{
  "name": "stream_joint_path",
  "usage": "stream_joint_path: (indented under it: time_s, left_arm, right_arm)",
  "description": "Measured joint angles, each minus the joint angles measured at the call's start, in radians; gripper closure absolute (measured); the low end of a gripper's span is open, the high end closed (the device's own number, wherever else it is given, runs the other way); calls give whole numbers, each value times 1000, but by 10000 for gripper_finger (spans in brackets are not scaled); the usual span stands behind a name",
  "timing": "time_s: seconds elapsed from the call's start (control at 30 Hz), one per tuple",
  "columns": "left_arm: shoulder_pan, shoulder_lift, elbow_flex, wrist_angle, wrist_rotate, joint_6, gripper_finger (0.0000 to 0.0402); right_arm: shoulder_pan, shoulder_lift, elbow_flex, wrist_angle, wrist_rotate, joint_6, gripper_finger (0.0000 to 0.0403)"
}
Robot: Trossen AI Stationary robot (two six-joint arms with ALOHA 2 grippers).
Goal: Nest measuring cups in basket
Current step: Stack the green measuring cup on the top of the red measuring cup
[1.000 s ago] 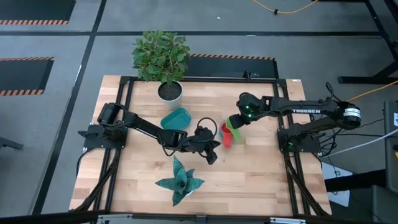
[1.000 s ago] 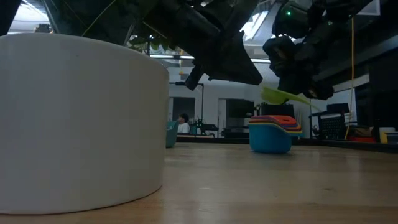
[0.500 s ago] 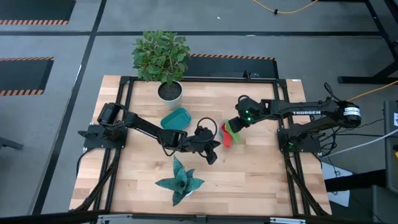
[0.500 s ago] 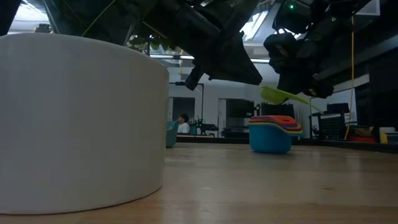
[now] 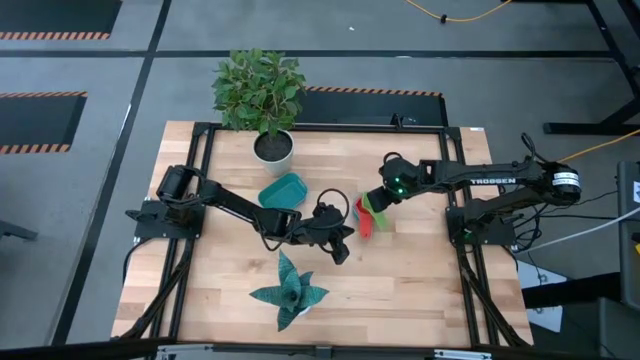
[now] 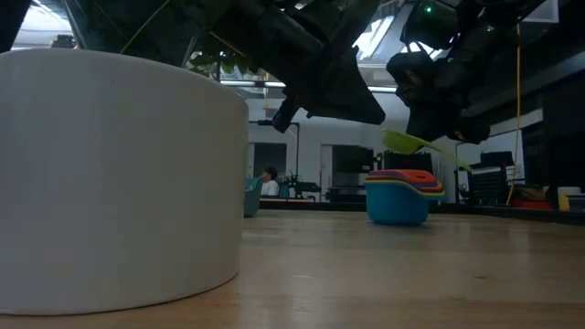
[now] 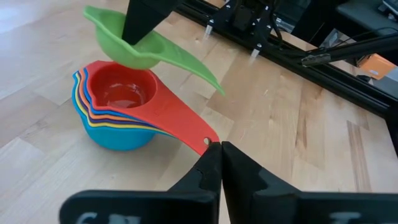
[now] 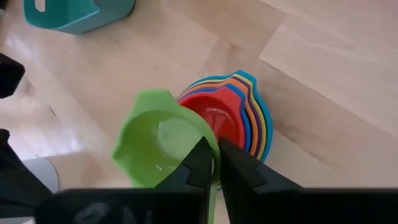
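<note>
Left gripper [image 7: 220, 163] fingers closed – raised over table, right gripper [image 8: 214, 163] clamped, raised

Upper left of the frame, the right gripper [image 7: 144, 25] pinches the green cup [image 7: 134, 43] just above the nested stack [image 7: 115, 109], red cup [image 7: 127, 93] on top. At bottom centre, the left gripper [image 7: 220, 163], fingers together, sits by the red handle's tip.

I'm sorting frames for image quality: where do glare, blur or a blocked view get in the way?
Low view: the white plant pot sits close, fills the left half and looks soft; bright ceiling lights behind leave the arms as silhouettes.
Right wrist view: wet-looking highlights inside the green cup, sheen on the wooden table.
Left wrist view: the nested stack reads sharp.
</note>
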Motion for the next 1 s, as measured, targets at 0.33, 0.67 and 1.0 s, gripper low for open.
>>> stream_joint_path:
  time_s: [0.33,0.67,1.0]
  left_arm:
    - [-1,0,0,0,1,-1,388]
    - [-1,1,0,0,1,-2,387]
    - [-6,1,0,0,4,-8,400]
  right_arm:
    - [0,0,0,0,-5,1,329]
    - [0,0,0,-2,-6,-33,323]
    - [-10,-113,1,-33,-72,-210,323]
